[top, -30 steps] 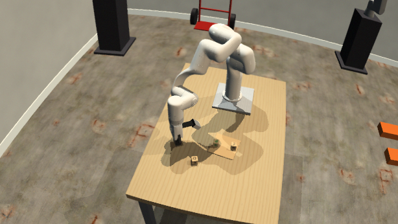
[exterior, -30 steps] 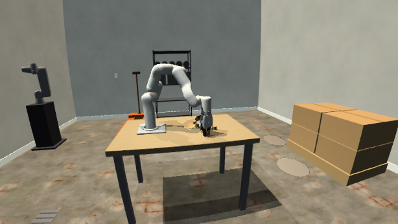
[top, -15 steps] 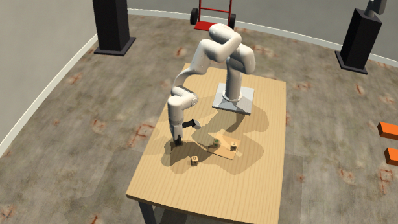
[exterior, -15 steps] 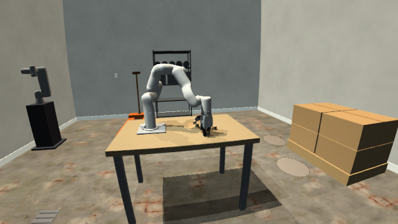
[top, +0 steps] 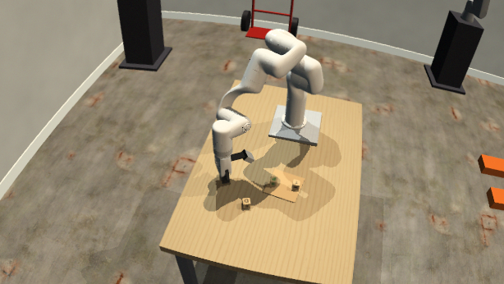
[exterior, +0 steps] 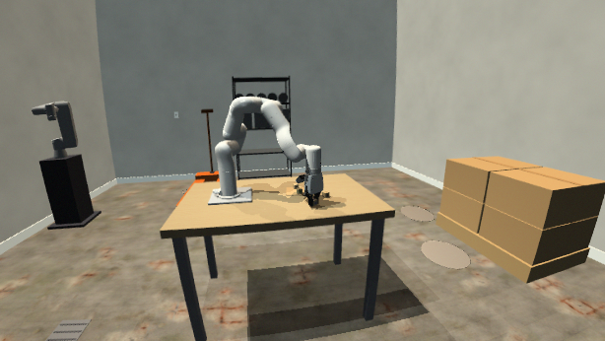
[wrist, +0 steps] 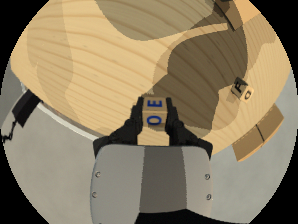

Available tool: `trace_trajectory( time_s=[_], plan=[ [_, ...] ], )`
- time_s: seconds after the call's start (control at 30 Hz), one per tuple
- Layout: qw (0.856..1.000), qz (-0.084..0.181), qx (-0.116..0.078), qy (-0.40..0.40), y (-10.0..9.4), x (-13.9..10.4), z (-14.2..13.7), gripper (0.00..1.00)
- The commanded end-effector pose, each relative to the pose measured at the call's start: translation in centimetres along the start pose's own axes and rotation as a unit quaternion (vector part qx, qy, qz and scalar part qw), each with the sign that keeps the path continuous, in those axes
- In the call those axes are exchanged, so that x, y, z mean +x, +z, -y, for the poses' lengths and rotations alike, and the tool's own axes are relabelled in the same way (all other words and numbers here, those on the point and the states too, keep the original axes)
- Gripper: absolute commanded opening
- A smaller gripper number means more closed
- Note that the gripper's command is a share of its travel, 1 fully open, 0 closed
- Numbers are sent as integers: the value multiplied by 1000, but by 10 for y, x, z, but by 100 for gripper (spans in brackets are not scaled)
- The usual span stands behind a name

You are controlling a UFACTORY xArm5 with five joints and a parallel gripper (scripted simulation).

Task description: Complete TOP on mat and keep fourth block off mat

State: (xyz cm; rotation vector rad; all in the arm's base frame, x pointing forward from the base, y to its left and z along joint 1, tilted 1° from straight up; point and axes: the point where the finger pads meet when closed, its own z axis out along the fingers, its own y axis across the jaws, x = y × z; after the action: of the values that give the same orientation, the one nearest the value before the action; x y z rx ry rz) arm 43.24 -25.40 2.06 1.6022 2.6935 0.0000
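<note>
My gripper [top: 225, 179] is down at the table top near the table's left edge, left of the mat, and is shut on a wooden block [wrist: 153, 117]. In the wrist view this block shows a blue "O" on the face towards the camera and a blue mark on the face beyond it. The tan mat [top: 284, 185] lies in the middle of the table. Two blocks stand on it: one with green marking [top: 272, 180] and one with dark marking [top: 295, 185]. A fourth block [top: 246, 203] lies off the mat on the bare table, nearer the front edge.
The arm's grey base plate [top: 295, 125] sits at the far end of the table. The left table edge runs close beside the gripper. In the exterior view the gripper [exterior: 313, 198] is low over the table's right part.
</note>
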Motion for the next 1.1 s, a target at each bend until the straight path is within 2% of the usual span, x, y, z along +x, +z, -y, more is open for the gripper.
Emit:
trace_trajectory(
  time_s=[0.0,0.3,0.43,0.63,1.07],
  plan=[
    [1000,3,-2,0,-6,-2,-1,27],
    [1000,2,-2,0,-68,-1,-2,27],
    [1000,2,-2,0,-89,0,-3,27],
    [1000,2,-2,0,-95,0,-3,27],
    [1000,2,-1,-23,-95,4,-6,27]
  ],
)
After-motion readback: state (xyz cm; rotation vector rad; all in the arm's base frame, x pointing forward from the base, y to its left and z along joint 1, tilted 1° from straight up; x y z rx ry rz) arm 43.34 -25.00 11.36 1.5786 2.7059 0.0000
